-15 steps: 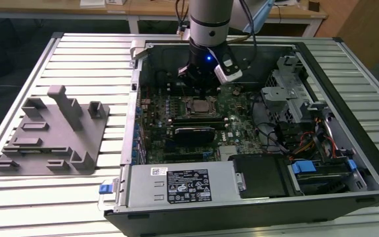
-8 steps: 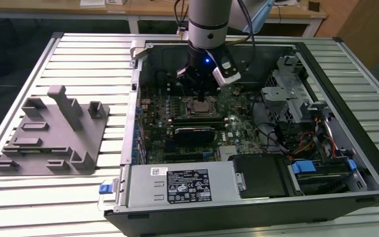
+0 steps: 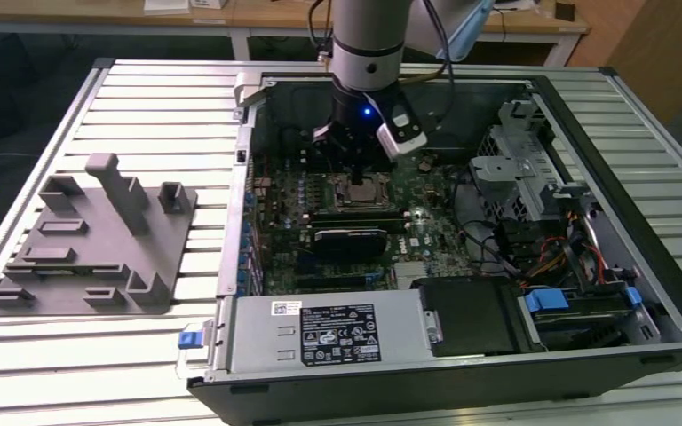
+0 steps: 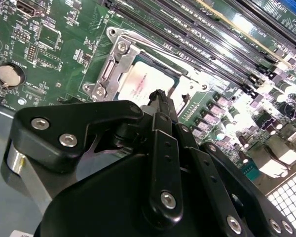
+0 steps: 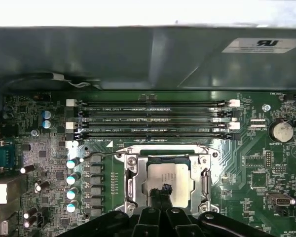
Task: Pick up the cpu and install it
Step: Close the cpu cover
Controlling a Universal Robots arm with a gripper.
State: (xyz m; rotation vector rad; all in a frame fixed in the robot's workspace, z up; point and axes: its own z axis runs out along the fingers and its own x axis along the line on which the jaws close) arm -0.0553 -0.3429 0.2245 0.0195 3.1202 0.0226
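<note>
Cpu (image 5: 168,178): seated in the metal socket frame (image 5: 131,182), directly under the claw (image 5: 163,189), whose tips are pressed together over the chip's top plate; whether they touch it cannot be told. The slatted table (image 3: 139,98) carries the open computer case (image 3: 436,395) around the claw. The green board (image 5: 256,163) lies beneath it. The grey fixture block (image 3: 92,244) stands well apart from it, and the memory slots (image 5: 153,118) run just beyond its tips.

We see the flat square metal cpu (image 5: 168,178) silvery-white; the circuit-patterned motherboard (image 5: 246,163) green; the moulded plastic fixture block (image 3: 92,240) plain grey; the slatted metal worktop (image 3: 152,98) pale silver, striped.
</note>
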